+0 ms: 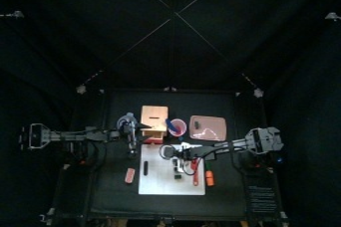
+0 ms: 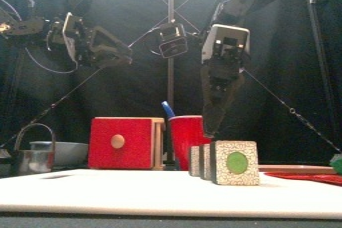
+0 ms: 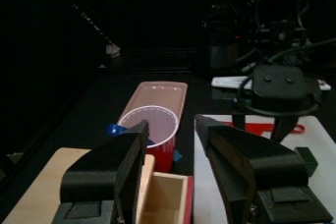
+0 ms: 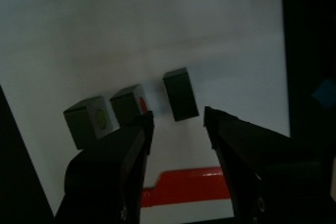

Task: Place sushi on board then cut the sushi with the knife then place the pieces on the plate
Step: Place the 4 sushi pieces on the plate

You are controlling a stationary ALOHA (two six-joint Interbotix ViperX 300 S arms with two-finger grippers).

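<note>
Front view, sushi (image 2: 237, 162) green-centred, speckled; left end effector (image 3: 174, 135), right end effector (image 4: 179, 118) both spread

The sushi pieces (image 2: 235, 162) hid the lower part of the red cup (image 2: 185, 132); of the blue utensil (image 2: 168, 109) only the end showed. The pink tray (image 2: 305, 176) ran off the front view's right edge.
</note>
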